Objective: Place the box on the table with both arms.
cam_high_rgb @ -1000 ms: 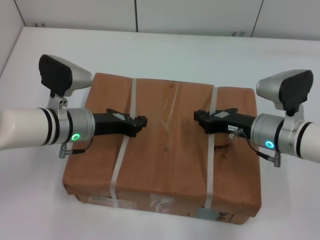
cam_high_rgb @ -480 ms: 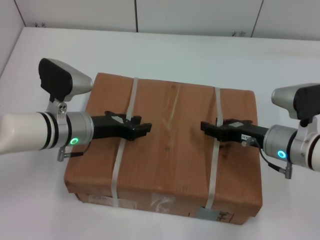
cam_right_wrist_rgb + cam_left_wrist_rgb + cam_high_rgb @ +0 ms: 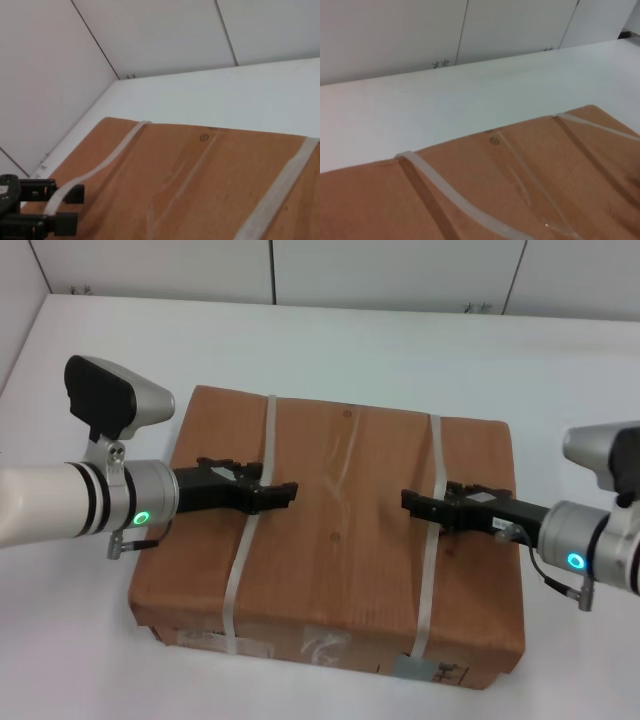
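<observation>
The brown cardboard box [image 3: 340,540] lies flat on the white table [image 3: 400,350], with two pale straps across it and tape and labels on its near side edge. My left gripper [image 3: 288,492] hovers low over the box top at the left strap [image 3: 238,575], fingers apart. It also shows in the right wrist view [image 3: 67,206], open across that strap. My right gripper [image 3: 410,505] reaches over the box top at the right strap [image 3: 425,580], fingers apart and holding nothing. Both wrist views show the box top [image 3: 520,190] [image 3: 200,170].
A white panelled wall [image 3: 300,265] runs behind the table's far edge. Bare tabletop surrounds the box on the left, right and far sides. The box's near edge is close to the table's front.
My right arm has drawn back to the right and toward me, its gripper sliding outward over the box. My left arm has shifted slightly left. The box has not moved.
</observation>
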